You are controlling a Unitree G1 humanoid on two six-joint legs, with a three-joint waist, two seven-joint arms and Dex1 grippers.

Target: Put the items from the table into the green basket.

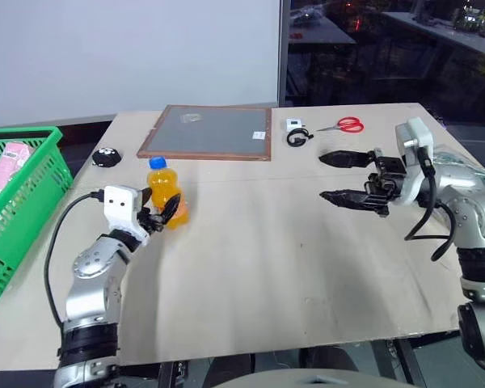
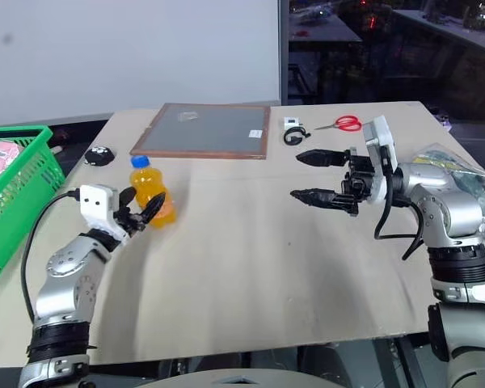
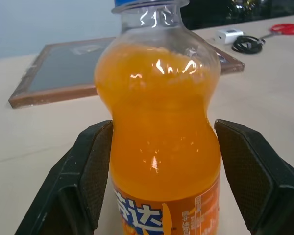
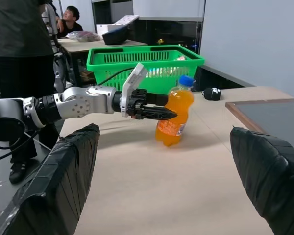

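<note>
Orange-drink bottle (image 1: 165, 194), blue cap, upright on the table (image 1: 307, 267) near its left side, set between the two spread fingers of the left gripper (image 1: 166, 212); the fingertips meet its sides in the left wrist view, so it is gripped. Right gripper (image 1: 339, 178) wide apart and empty, held above the table's right part and pointing left, with the clear plastic bag (image 2: 461, 170) beside its arm. Green basket (image 1: 32, 202) at the table's left edge, pink carton (image 1: 6, 166) inside; grey board (image 1: 210, 132) and red scissors (image 1: 343, 124) lie along the far side.
</note>
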